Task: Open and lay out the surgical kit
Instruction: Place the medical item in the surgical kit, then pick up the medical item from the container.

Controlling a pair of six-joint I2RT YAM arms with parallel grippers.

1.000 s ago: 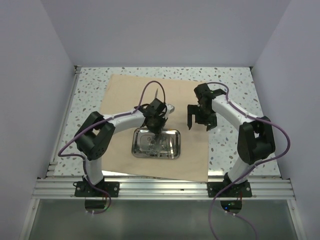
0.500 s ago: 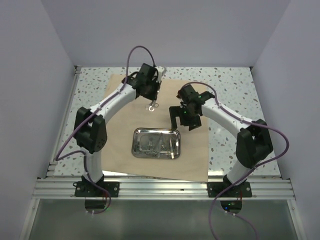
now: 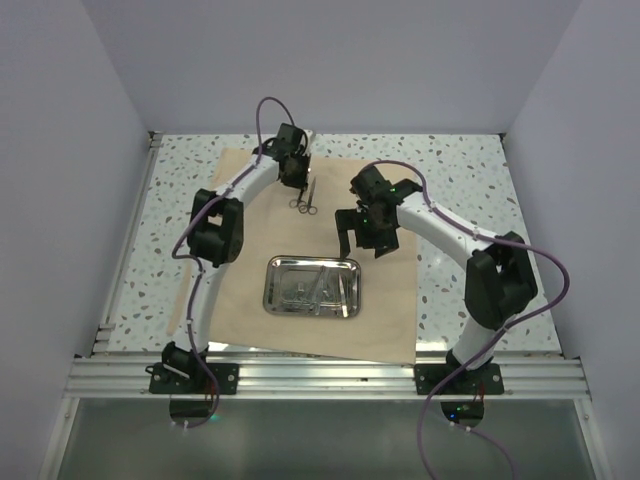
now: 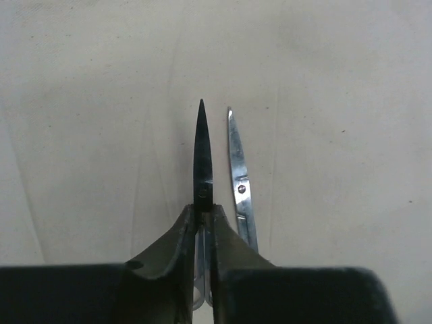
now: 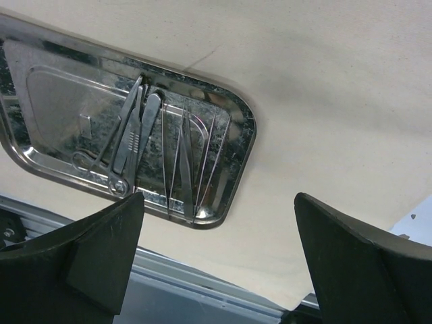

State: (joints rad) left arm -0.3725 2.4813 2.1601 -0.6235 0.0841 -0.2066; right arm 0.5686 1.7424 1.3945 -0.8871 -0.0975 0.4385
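Tan wrap (image 3: 240, 210) is spread flat and we're mid laying-out: left claw (image 4: 202, 217) pinched on the scissors (image 4: 237, 179) low over its far end, so I'd guess release next, then the wide-open right claw (image 3: 364, 238) hits the steel tray (image 3: 268, 290).

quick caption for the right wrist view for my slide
Open right gripper frames the steel tray, its instruments inside, resting on the tan wrap.

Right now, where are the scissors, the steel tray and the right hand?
scissors (image 4: 239, 183), left wrist view, shiny blade.
steel tray (image 3: 354, 288), top external view, right rim.
right hand (image 5: 217, 197), right wrist view, midway between fingertips.
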